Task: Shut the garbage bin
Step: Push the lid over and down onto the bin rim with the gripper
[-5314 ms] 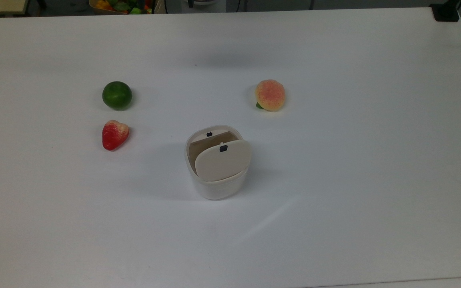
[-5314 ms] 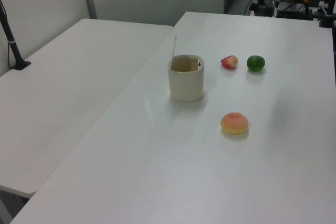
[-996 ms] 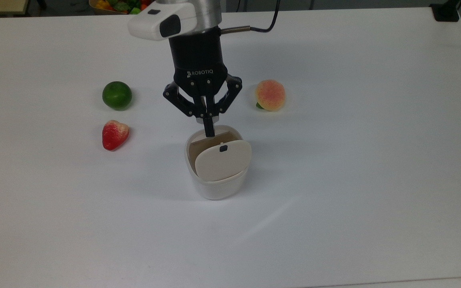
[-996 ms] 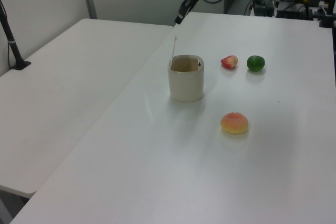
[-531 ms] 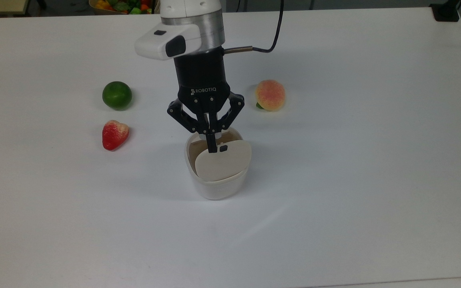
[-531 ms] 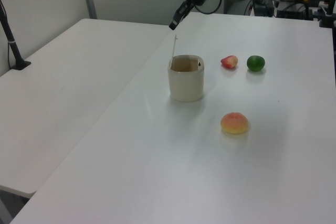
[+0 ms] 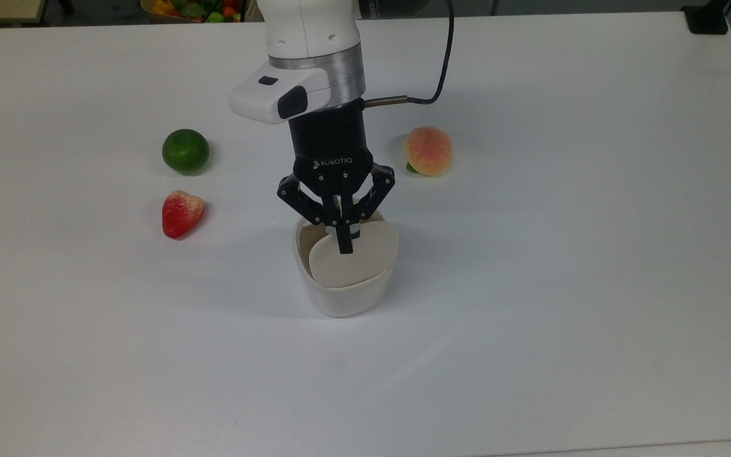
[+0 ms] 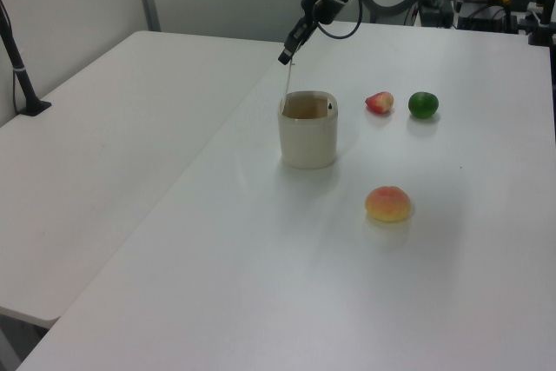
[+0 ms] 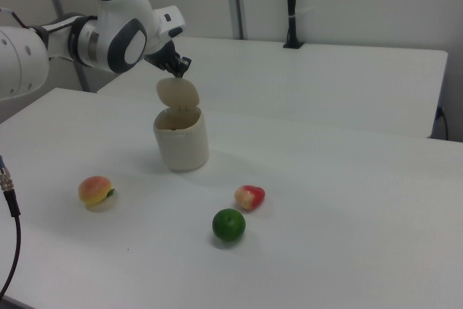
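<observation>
The gripper [image 7: 346,246], fingers pinched together on nothing, hung at the top edge of the upright lid [image 7: 353,261] of the garbage bin [image 7: 340,298], apparently placed to push it down.

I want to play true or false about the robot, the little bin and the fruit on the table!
1. The garbage bin has its lid standing up. True.
2. The gripper is at the lid's top edge. True.
3. The strawberry lies inside the bin. False: it lies on the table, beside the green lime.
4. The peach touches the bin. False: it lies apart from it.
5. The gripper's fingers are spread wide. False: they are together.
</observation>
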### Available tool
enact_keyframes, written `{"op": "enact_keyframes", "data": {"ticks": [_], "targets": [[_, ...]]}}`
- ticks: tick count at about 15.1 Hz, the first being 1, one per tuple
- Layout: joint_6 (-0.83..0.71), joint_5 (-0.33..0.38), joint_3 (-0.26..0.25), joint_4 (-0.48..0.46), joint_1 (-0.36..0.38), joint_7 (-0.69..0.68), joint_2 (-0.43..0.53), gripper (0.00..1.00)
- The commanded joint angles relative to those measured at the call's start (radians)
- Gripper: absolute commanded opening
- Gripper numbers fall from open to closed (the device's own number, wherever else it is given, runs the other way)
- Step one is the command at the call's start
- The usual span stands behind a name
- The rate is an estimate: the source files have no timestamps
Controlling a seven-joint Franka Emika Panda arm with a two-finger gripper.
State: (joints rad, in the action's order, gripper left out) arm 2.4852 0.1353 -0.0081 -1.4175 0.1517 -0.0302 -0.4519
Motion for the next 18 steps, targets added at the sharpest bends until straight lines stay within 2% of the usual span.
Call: {"op": "enact_keyframes", "data": {"ticks": [1, 5, 14, 18], "targets": [[0.003, 0.001, -0.006, 0.011, 0.003, -0.002, -0.001, 0.00], [-0.026, 0.003, -0.010, -0.008, 0.000, -0.002, 0.010, 0.00], [-0.258, 0.007, -0.013, -0.006, -0.006, -0.063, 0.048, 0.00], [-0.308, 0.007, -0.013, -0.012, -0.006, -0.079, 0.056, 0.00]]}}
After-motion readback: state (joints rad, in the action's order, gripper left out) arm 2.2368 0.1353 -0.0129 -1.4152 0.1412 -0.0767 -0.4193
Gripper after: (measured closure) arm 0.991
